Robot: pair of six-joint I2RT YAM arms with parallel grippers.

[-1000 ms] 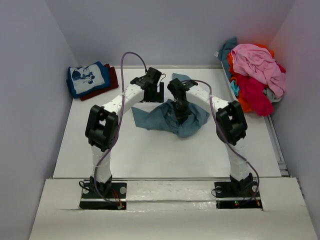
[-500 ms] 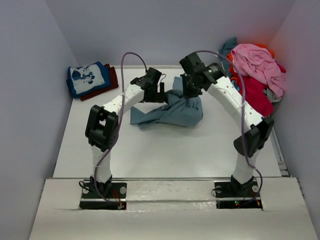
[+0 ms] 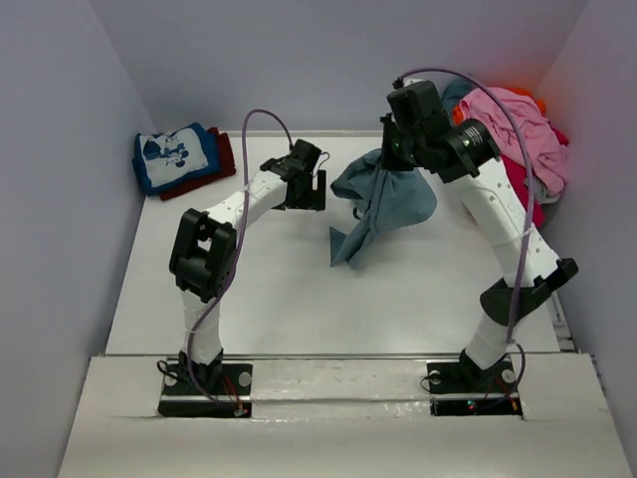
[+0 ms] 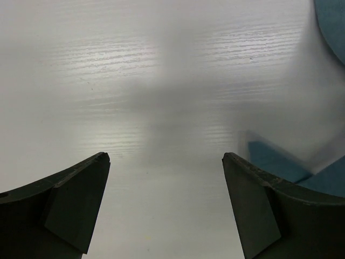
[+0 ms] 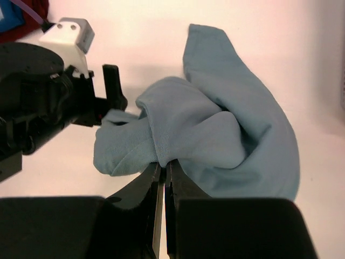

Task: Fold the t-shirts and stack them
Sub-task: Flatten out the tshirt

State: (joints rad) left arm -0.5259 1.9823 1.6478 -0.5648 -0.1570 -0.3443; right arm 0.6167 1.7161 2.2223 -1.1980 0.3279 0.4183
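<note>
Slate-blue t-shirt (image 3: 386, 197) is now off the table (image 3: 299, 299) for most of its length. 1 second ago it lay bunched on the surface between the 2 arms. Since then your right gripper (image 3: 390, 157) has carried it up and toward the far right. It hangs from that gripper in a twisted drape, its lowest tail reaching down toward the tabletop; contact there cannot be confirmed from above. In the right wrist view the fingers (image 5: 141, 189) are pressed together on a fold of the cloth, with the rest bulging beyond them.

Your left gripper (image 3: 311, 185) has barely shifted over the same second. Its fingers (image 4: 75, 199) stand wide apart, holding nothing, over bare table, with an edge of the slate-blue cloth just to their right.

Assessment: the lift reads as a shake-out to open the garment before it is laid flat, so folding of this shirt has not begun. 2 folded shirts sit stacked at the far left, a blue tee with white cartoon print (image 3: 176, 154) on top of a dark red tee (image 3: 225, 159). At the far right a loose pile waits: pink tee (image 3: 518, 124), red tee (image 3: 513, 189), orange tee (image 3: 486, 207) and teal tee (image 3: 456, 95). The task looks early.

Markings: the cartoon figure is the only print visible. No brand, label or lettering can be read on any garment, arm or surface.
</note>
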